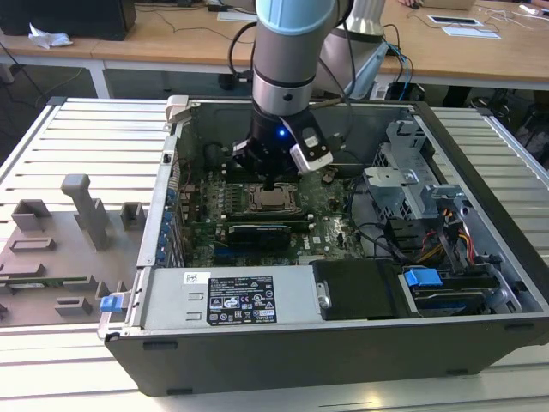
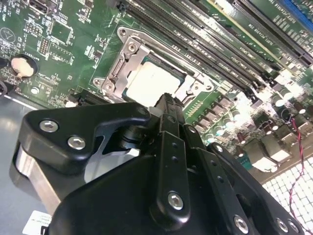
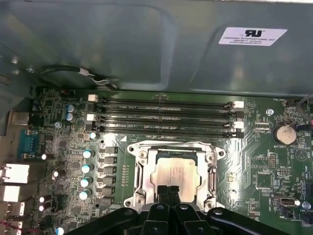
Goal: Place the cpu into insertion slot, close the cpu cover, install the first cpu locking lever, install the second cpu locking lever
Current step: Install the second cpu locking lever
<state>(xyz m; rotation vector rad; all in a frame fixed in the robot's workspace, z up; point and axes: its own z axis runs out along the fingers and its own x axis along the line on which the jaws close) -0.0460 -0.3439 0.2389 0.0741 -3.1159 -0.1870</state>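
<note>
The cpu (image 3: 175, 169) lies flat in the insertion slot (image 3: 172, 147) on the green motherboard, its silver-grey top showing. The cpu cover (image 3: 141, 171) is down around it, framing the chip through its window. My gripper (image 3: 168, 192) hangs just over the cpu, fingers pressed together with nothing between them. In the second wrist view the black fingertips (image 2: 166, 105) sit right at the edge of the cpu (image 2: 149, 81) and the cpu cover (image 2: 128, 56). In the exterior view the gripper (image 1: 270, 182) stands straight above the cpu (image 1: 273, 199) inside the open computer case.
Several long black memory slots (image 3: 166, 117) run beside the socket. A black graphics card (image 1: 257, 233) lies on the near side of the socket. Case walls (image 1: 176, 172), drive cages (image 1: 412, 184) and cables (image 1: 377, 232) surround the board. A coin battery (image 3: 285, 133) sits on the board.
</note>
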